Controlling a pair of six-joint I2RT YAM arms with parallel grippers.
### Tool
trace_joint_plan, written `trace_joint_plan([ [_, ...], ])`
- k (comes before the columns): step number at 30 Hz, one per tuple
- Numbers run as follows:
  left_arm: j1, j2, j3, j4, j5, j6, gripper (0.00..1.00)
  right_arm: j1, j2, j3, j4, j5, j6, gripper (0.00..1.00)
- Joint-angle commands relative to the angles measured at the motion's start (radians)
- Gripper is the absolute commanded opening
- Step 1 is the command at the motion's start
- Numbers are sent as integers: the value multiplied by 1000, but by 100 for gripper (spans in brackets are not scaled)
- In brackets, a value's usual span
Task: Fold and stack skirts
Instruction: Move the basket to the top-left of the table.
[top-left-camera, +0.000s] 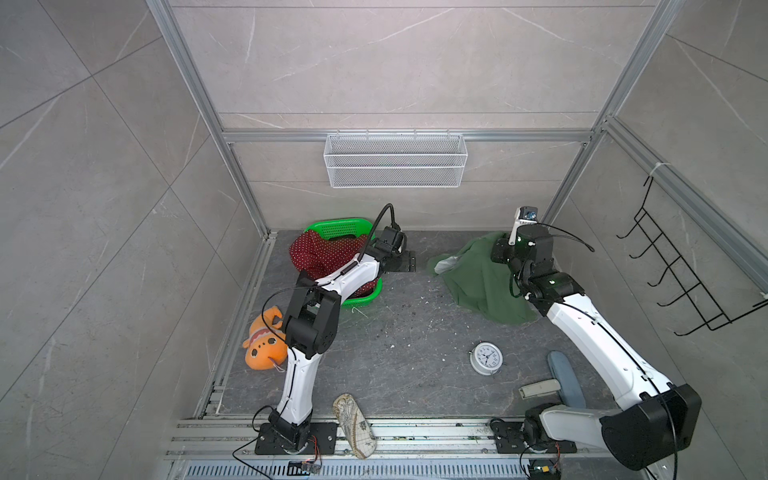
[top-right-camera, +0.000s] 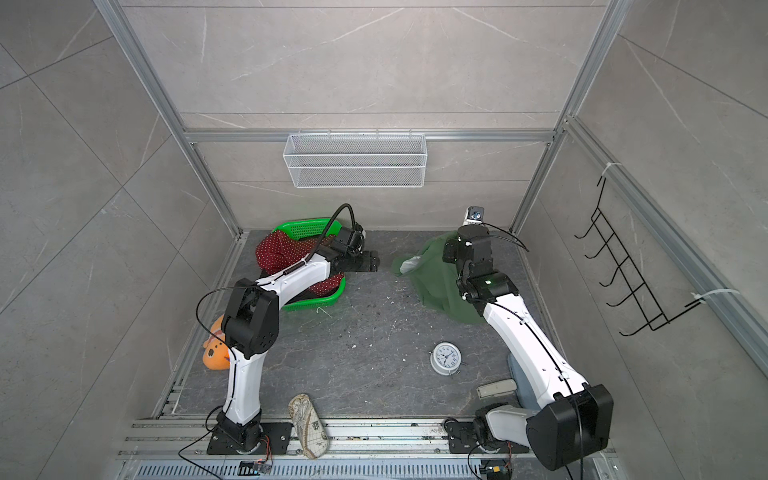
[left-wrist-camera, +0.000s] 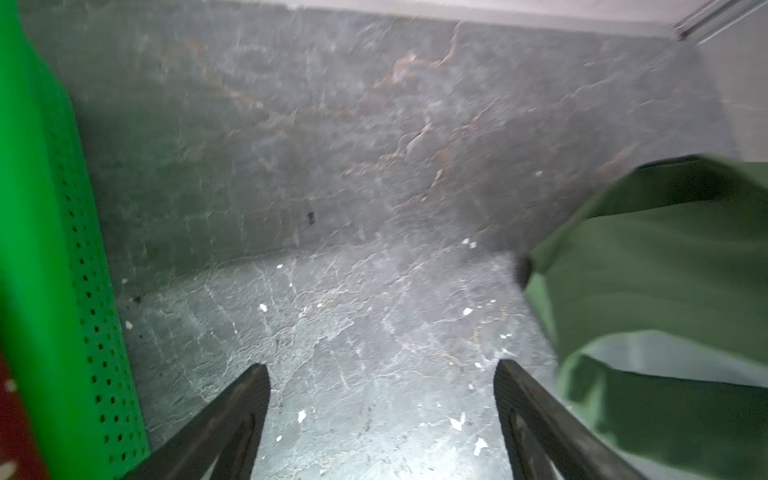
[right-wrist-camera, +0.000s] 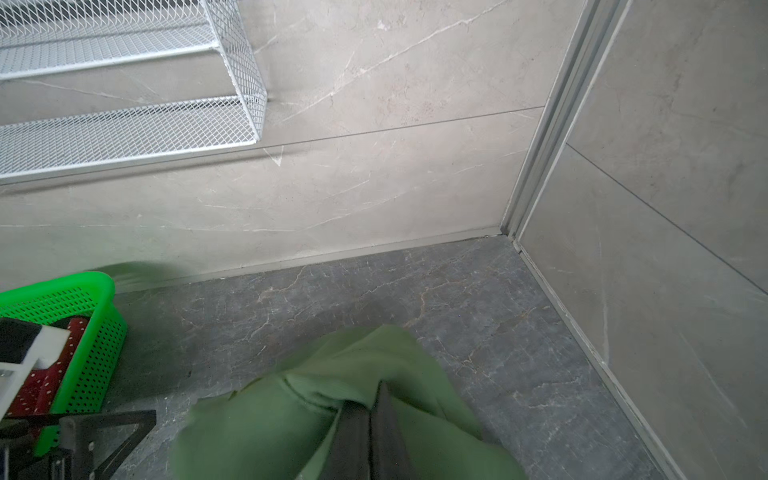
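Toward the far right of the tabletop (top-left-camera: 395, 332), the dark green skirt (top-left-camera: 482, 278) is bunched and unfolded. One part is drawn up in a peak and the rest trails across the surface, with a pale lining showing at its near-centre edge. In the right wrist view my right gripper (right-wrist-camera: 376, 399) is clenched on a pinch of that green cloth, jaws together.

My left gripper (left-wrist-camera: 382, 365) is spread wide and grasps nothing. It hangs over bare tabletop between the bright green basket (top-left-camera: 332, 226) and the green skirt, near the skirt's edge but apart from it.

The red polka-dot skirt (top-left-camera: 328, 253) lies heaped in the basket, spilling over the rim. I can't pick out the black skirt with certainty. A dark patch inside the basket may be it.

My judgement is that the task is barely begun. One skirt is out and in hand but not spread flat, nothing is folded and no stack exists. Flattening and folding the green one comes first, then the other two.
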Motion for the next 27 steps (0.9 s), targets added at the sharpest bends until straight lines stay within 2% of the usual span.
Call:
trace_joint_plan([
  [1,3,14,70,-64,-68,-36,90,-2,-25,-10,12,-10,19,0],
  [7,40,18,64,-130,-152,-41,91,-1,-1,-10,20,-119,16,0],
  [14,115,-54,-46,-119,-169,-47,91,-1,44,-7,35,-257,15,0],
  [20,144,-106,-88,-119,-190,-9,91,-1,90,12,59,-428,15,0],
  [23,143,-133,-102,-80,-154,35,92,-1,108,17,77,-490,20,0],
  [27,130,-199,-174,48,-44,102,95,-2,123,25,71,-489,25,0],
])
